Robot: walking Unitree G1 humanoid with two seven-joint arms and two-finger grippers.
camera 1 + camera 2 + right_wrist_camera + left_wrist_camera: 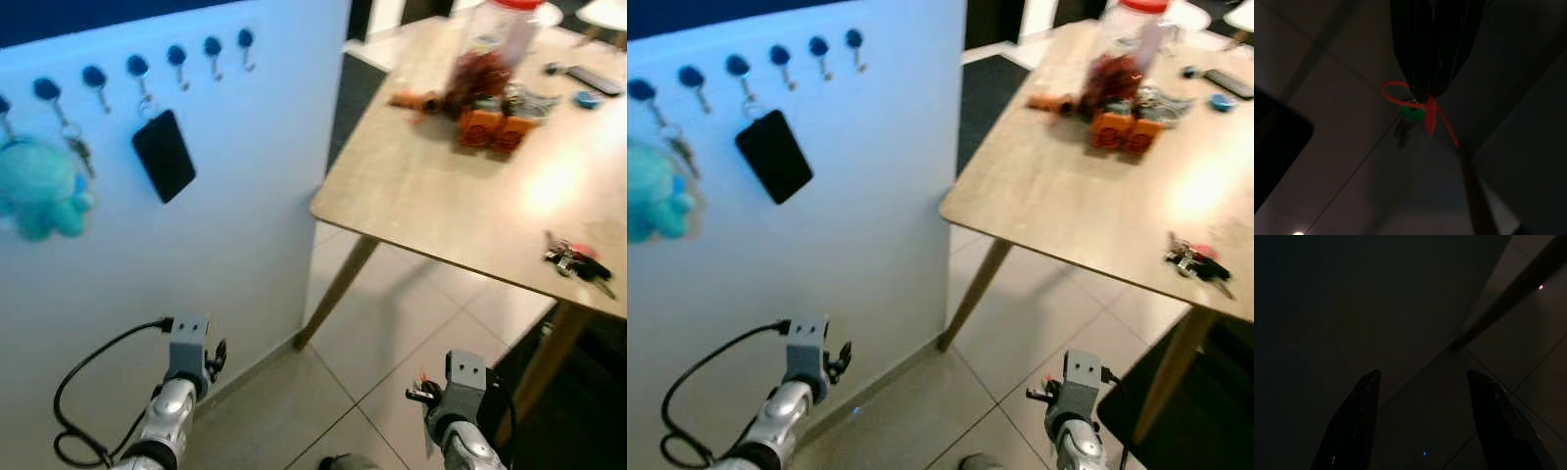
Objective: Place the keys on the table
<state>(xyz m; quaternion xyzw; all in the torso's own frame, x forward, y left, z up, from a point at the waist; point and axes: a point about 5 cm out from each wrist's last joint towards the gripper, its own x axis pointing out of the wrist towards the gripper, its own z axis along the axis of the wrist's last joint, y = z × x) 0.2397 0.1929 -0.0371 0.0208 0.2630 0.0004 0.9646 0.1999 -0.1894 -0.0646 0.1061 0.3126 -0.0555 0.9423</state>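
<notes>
In the right wrist view my right gripper (1422,95) is shut on a bunch of keys (1410,115). A red plastic loop and a green key head hang just below its fingertips, above the tiled floor. The wooden table (431,196) stands ahead to the right, and my right arm (460,392) hangs low in front of its near corner. My left gripper (1422,396) is open with nothing between its fingers, and that arm (181,377) hangs idle beside the white wall.
Another key bunch with a red tag (576,260) lies near the table's front edge. A jar (485,54), orange items (495,130) and a remote (595,78) sit farther back. Wall hooks carry a black fob (164,155) and a teal plush (39,191). A table leg (338,289) slants to the floor.
</notes>
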